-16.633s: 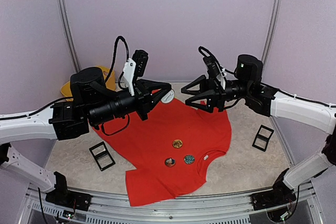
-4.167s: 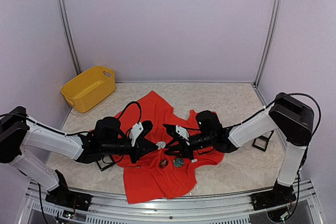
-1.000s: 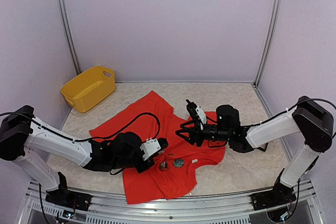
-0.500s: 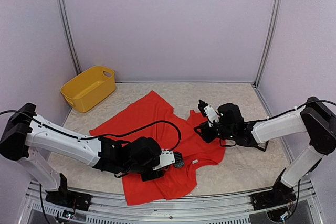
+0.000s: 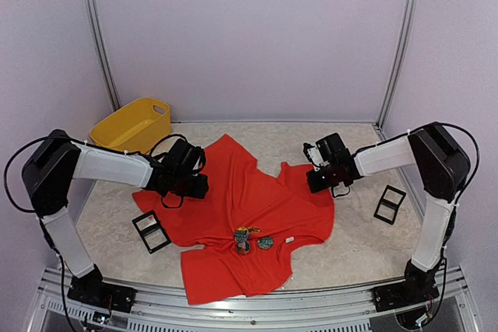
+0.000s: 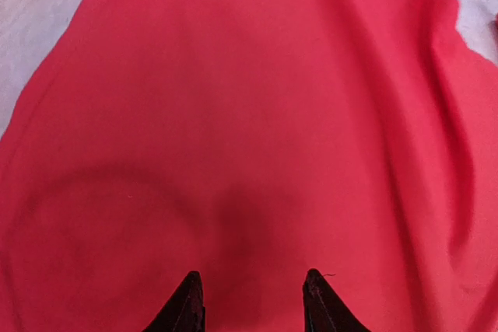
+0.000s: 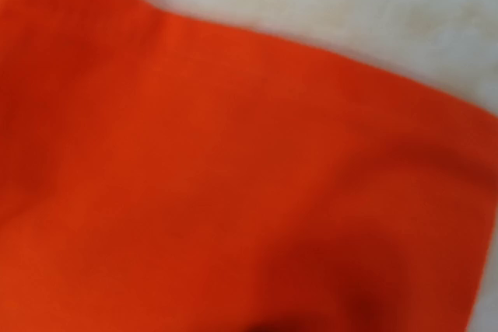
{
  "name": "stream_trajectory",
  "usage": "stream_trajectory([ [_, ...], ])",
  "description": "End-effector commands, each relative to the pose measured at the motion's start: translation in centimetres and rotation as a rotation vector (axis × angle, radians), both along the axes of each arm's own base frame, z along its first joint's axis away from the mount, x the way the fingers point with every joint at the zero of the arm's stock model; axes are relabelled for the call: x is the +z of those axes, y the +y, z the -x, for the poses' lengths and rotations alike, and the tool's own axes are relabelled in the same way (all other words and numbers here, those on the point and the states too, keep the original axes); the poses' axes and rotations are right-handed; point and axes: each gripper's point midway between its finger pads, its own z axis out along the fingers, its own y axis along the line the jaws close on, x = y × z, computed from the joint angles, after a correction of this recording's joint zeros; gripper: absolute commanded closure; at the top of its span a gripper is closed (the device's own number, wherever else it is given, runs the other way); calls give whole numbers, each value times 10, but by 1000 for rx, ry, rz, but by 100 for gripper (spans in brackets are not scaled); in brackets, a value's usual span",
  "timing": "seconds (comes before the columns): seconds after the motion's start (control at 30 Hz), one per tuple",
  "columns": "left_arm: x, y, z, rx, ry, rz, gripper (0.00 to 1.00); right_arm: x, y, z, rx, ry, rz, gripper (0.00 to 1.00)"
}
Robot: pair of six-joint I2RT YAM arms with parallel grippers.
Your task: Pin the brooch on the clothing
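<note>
Basket [image 5: 131, 130] of yellow plastic sits at ten o'clock on the table [image 5: 350, 145] in the overhead view, apart from the shirt. The left gripper [image 5: 193, 183] hangs low over the nine o'clock edge of the red T-shirt [image 5: 249, 200]. Only its wrist camera shows the fingertips [image 6: 187, 305] standing apart over bare cloth, grasping nothing. A black frame [image 5: 150, 231] lies just off the shirt at eight o'clock. Toward six o'clock, near the white neck label [image 5: 289, 239], a gold brooch [image 5: 243, 233], a dark brooch [image 5: 244, 248] and a green brooch [image 5: 265, 242] lie close together on the cloth; neither wrist camera catches them. The right gripper [image 5: 317, 178] is clenched at the shirt's two o'clock edge. Its wrist view is blurred red cloth with pale table at twelve o'clock, and whether it pinches cloth cannot be told. A second black frame [image 5: 389, 204] lies at three o'clock
</note>
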Motion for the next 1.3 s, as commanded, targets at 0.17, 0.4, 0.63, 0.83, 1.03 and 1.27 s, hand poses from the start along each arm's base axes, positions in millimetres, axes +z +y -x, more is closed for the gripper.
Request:
stream_trajectory([
  [0.17,-54,46,-72,280,66,-30,60,-28,-76,-47,-150,115,143,100],
  [0.4,-50,40,-131,272,10,-60,60,-13,-99,-108,-181,67,173,100],
  [0.63,-5,23,-152,186,-137,-65,55,57,-70,-113,-104,-48,158,100],
  [0.83,47,23,-129,188,-218,-33,53,89,30,-10,137,-38,13,100],
  [1.03,31,26,-78,202,-166,21,53,36,70,105,223,229,-104,100],
  [1.27,-18,43,-61,256,-55,9,53,-5,34,143,110,321,-24,100],
])
